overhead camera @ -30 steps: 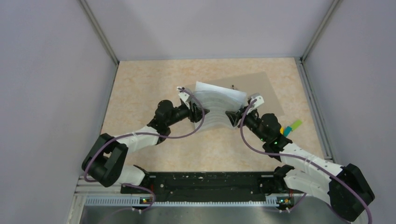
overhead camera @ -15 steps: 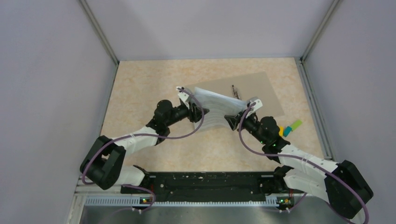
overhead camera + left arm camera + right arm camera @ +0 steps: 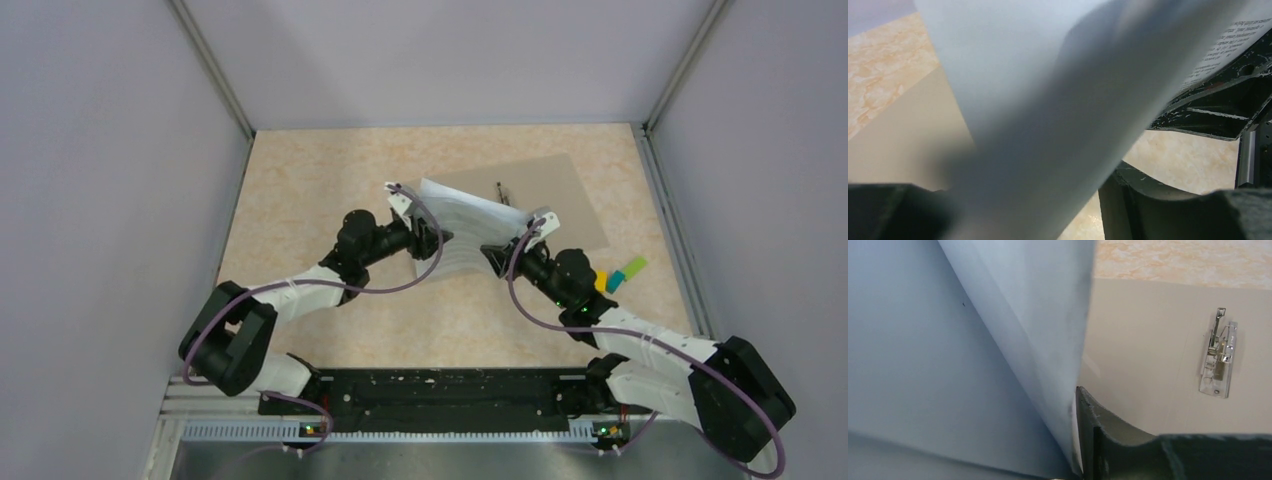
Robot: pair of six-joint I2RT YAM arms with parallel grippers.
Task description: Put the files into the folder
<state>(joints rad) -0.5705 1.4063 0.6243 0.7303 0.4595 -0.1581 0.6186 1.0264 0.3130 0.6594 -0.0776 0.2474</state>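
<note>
The files (image 3: 462,228) are a bowed stack of white sheets held between my two grippers above the table. My left gripper (image 3: 432,240) is part open around the stack's left edge; the sheets (image 3: 1048,100) fill its view, with printed text at the upper right. My right gripper (image 3: 495,256) is closing on the stack's right edge; the paper (image 3: 973,365) presses against its dark finger (image 3: 1098,435). The brown folder (image 3: 555,195) lies flat behind and to the right, with a metal clip (image 3: 501,192) on it. The folder (image 3: 1158,350) and the clip (image 3: 1219,360) also show in the right wrist view.
Small green, yellow and blue blocks (image 3: 620,274) lie near the right arm's wrist. Grey walls enclose the beige marbled tabletop (image 3: 310,190) on three sides. The right arm's black body (image 3: 1218,110) shows in the left wrist view.
Both grippers have barely moved the paper stack. The stack's far edge still overlaps the folder. The left grip is unchanged; the right gripper has closed further.
</note>
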